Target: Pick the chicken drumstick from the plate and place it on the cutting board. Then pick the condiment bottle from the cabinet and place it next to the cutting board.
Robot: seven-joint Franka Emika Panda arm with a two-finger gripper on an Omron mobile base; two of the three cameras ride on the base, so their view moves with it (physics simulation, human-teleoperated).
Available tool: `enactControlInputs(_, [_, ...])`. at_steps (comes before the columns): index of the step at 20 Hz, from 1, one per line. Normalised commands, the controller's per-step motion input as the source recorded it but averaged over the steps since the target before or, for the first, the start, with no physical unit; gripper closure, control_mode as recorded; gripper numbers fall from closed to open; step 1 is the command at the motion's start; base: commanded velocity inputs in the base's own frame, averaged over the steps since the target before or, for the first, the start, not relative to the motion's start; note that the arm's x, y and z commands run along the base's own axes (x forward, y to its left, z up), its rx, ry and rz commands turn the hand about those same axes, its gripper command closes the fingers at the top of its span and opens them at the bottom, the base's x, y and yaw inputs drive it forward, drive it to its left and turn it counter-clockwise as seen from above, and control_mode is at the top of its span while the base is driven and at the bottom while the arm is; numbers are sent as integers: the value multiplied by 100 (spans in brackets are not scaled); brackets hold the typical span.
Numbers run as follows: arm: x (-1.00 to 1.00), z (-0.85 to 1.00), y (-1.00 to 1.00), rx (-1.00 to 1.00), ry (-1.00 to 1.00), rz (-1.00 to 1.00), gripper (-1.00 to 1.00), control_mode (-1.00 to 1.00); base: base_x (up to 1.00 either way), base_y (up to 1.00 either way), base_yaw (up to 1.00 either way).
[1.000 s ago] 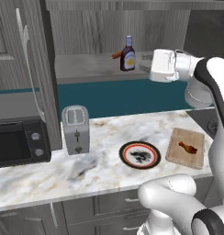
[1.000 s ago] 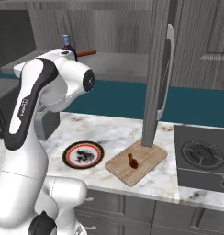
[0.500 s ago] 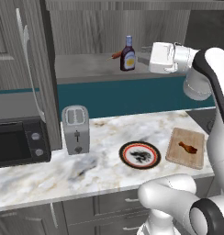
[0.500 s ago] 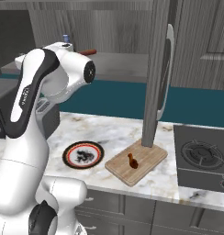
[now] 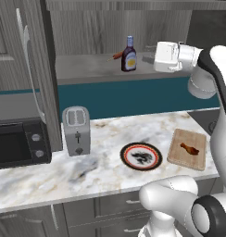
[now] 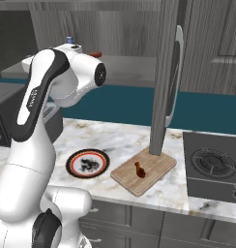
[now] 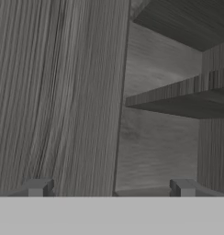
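— Marble counter [image 5: 110, 134] first: what do you count on it?

— You have one plate [image 5: 141, 156] with nothing on it nearest the base, and one board [image 5: 187, 149] just to its right, apart from it. One drumstick [image 5: 189, 148] lies on the board, thick end toward the stove side. Left of the plate stands one toaster [image 5: 76, 130], and past that one black microwave [image 5: 17, 143] at the counter's left end. From the right base view you see the same board [image 6: 143, 169] with the drumstick [image 6: 139, 169] near its middle, and one stove [image 6: 214, 167] to its right.

— And further back?

— Behind and above the counter, the cabinet [image 5: 87, 69] recess holds one bottle [image 5: 129, 54], upright on the shelf. One thin red stick [image 5: 116, 56] lies just to its left. Your gripper [image 5: 156, 56] is up at shelf height, right of the bottle and apart from it, holding nothing.

— Fingers?

— In the hand view you see two fingertips [image 7: 38, 187] spread wide, facing grey wood grain and shelf edges.
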Motion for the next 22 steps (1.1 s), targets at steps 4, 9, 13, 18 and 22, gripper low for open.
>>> enactControlInputs(4, [9,0,-12,0,0,-1,-100,-100,0,0,0])
enactControlInputs(9, [2,0,-10,0,0,-4,-100,-100,0,0,0])
enactControlInputs(13, [0,0,-2,0,0,-8,-100,-100,0,0,0])
enactControlInputs(18, [0,0,0,0,0,-9,-100,-100,0,0,0])
enactControlInputs(22, [10,0,0,0,0,-6,-100,-100,0,0,0])
